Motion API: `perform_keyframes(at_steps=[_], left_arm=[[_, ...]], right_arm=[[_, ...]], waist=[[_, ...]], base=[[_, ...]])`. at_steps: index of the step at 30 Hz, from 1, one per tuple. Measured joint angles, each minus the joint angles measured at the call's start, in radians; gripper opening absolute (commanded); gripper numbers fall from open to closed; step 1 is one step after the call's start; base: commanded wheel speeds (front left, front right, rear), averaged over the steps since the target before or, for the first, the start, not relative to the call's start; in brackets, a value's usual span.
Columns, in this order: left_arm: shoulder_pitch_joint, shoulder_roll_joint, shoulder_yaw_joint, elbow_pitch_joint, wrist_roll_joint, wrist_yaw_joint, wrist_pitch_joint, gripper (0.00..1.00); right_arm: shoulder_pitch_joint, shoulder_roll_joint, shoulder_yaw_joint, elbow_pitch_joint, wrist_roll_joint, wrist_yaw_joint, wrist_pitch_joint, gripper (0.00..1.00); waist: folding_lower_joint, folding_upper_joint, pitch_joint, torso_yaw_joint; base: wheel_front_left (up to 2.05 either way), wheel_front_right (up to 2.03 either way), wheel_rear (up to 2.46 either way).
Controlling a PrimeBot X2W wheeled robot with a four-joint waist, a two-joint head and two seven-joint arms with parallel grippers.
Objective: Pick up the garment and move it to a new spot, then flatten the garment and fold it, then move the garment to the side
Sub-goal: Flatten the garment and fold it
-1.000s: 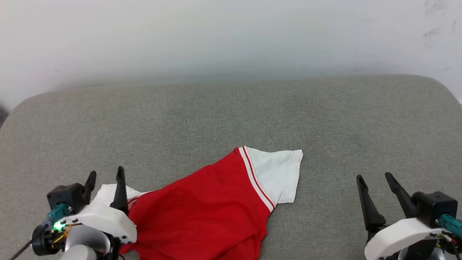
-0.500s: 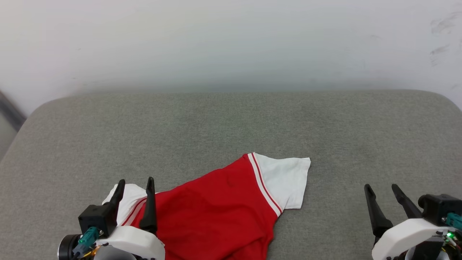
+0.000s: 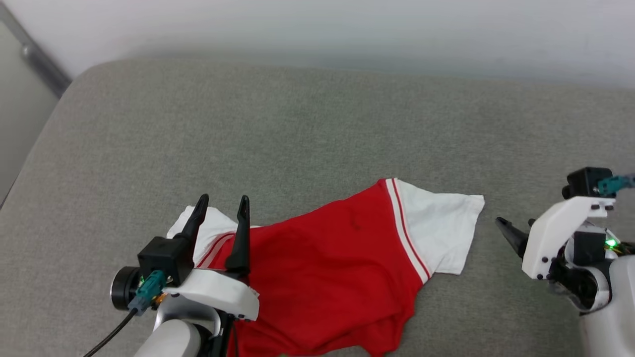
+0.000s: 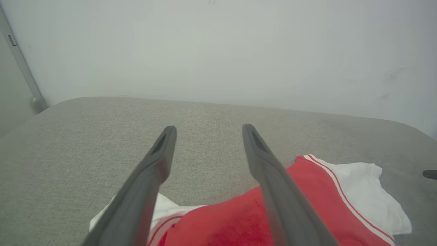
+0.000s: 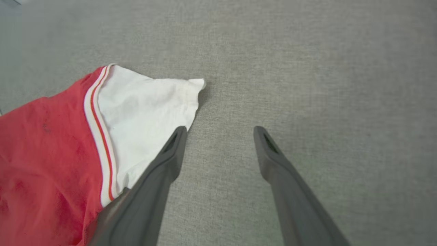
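lying rumpled at the front of the grey cushion point(image 3: 317, 124), the garment point(image 3: 337, 263) was not yet lifted. over the last second the head view had swung, the left gripper point(image 3: 223, 198) had moved in above the left white sleeve point(image 3: 206, 228) and the right gripper point(image 5: 220, 129) had tipped down just beside the right sleeve point(image 3: 441, 228); both stood fully spread and empty, apparently readying a two-handed pick-up.

Head cam's high, looking down at the grey padded surface point(image 3: 297, 124). Left wrist cam sits low facing the wall point(image 4: 218, 51) — right one tilts down, closer. All share the garment point(image 3: 337, 267): 5 o'clock left, 9 right.
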Motion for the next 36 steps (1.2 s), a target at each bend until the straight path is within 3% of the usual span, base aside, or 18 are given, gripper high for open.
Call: perform_keyframes(at_steps=[6, 15, 16, 17, 18, 28, 32, 36], left_arm=[[-0.058, -0.036, -0.013, 0.038, 0.003, -0.03, -0.022, 1.0], [-0.089, -0.06, -0.022, 0.101, -0.004, -0.061, -0.044, 1.0], [-0.089, -0.06, -0.023, 0.107, -0.004, -0.062, -0.044, 1.0], [-0.089, -0.06, -0.023, 0.11, -0.004, -0.062, -0.045, 1.0], [-0.089, -0.06, -0.022, 0.113, -0.004, -0.063, -0.045, 1.0], [-0.055, -0.004, 0.028, 0.109, -0.041, -0.058, -0.029, 1.0], [-0.051, 0.083, 0.057, 0.114, -0.047, -0.057, 0.036, 1.0], [-0.067, 0.145, 0.079, 0.131, -0.104, -0.105, 0.131, 1.0]], right_arm=[[-0.122, -0.016, 0.05, 0.079, 0.012, 0.0, 0.152, 1.0], [-0.214, -0.043, 0.098, 0.226, 0.017, 0.0, 0.188, 1.0], [-0.216, -0.044, 0.102, 0.237, 0.024, 0.0, 0.19, 0.8], [-0.217, -0.048, 0.108, 0.244, 0.032, 0.0, 0.19, 0.35], [-0.218, -0.05, 0.113, 0.251, 0.038, 0.0, 0.19, 0.0], [-0.202, -0.085, 0.189, 0.215, 0.106, 0.0, 0.077, 0.0], [-0.15, -0.125, 0.201, 0.142, 0.123, 0.0, 0.025, 0.0], [-0.08, -0.145, 0.21, 0.065, 0.125, 0.0, 0.01, 0.0]], waist=[[0.0001, 0.0, 0.081, 0.058], [0.0, 0.0, 0.138, 0.115], [0.0, 0.0, 0.136, 0.117], [0.0, 0.0, 0.135, 0.117], [0.0, 0.0, 0.132, 0.117], [0.0001, 0.0, 0.079, 0.083], [0.0, 0.0, 0.041, 0.059], [0.0, 0.0, 0.009, 0.025]], base=[[0.0, 0.0, 0.0], [0.0, 0.0, 0.0], [0.0, 0.0, 0.0], [0.0, 0.0, 0.0], [0.0, 0.0, 0.0], [0.0, 0.0, 0.0], [0.0, 0.0, 0.0], [0.0, 0.0, 0.0]])
